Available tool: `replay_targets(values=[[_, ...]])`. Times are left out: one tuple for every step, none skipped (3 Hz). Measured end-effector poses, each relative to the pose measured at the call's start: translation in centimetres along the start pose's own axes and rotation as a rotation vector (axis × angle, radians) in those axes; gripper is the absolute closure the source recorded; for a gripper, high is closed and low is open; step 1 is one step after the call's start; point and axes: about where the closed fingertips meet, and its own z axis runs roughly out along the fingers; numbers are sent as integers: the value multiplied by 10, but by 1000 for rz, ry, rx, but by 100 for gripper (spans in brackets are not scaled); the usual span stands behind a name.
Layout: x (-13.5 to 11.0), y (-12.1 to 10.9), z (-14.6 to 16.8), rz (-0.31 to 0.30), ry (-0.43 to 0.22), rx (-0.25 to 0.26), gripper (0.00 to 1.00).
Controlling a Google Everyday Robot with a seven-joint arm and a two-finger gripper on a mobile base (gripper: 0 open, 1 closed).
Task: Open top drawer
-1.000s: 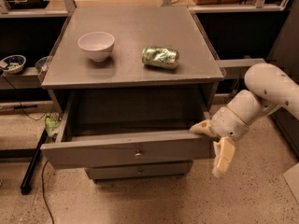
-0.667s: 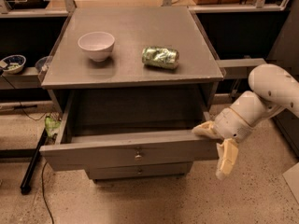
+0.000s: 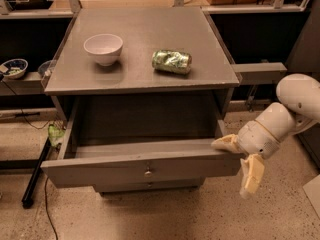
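Observation:
The top drawer (image 3: pixel 100 170) of the grey cabinet stands pulled far out, and its deep box looks empty. A small metal knob (image 3: pixel 148 172) sits at the centre of its flat front. My gripper (image 3: pixel 239 160) is at the right end of that front, on a white arm coming in from the right. It is open. One cream finger (image 3: pixel 225 143) lies over the front's top edge at the corner, while the other finger (image 3: pixel 251 176) hangs down just past the right end.
A white bowl (image 3: pixel 103 48) and a crushed green can (image 3: pixel 172 61) rest on the cabinet top (image 3: pixel 140 29). A lower drawer (image 3: pixel 150 186) peeks out beneath. A side shelf with a small bowl (image 3: pixel 13 68), a black stand leg (image 3: pixel 35 176) and cables are at the left.
The drawer has come out a little further toward the camera. My gripper has shifted slightly down and right with the drawer's right end.

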Motion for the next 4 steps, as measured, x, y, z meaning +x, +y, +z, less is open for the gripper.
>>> replay_targets(values=[[8,10,-3,8,-15,-1,0],[21,35,-12,4,-17,9,0],[22,36,-12,4,-17,10,0],[17,28,-12,5,30,56,0]])
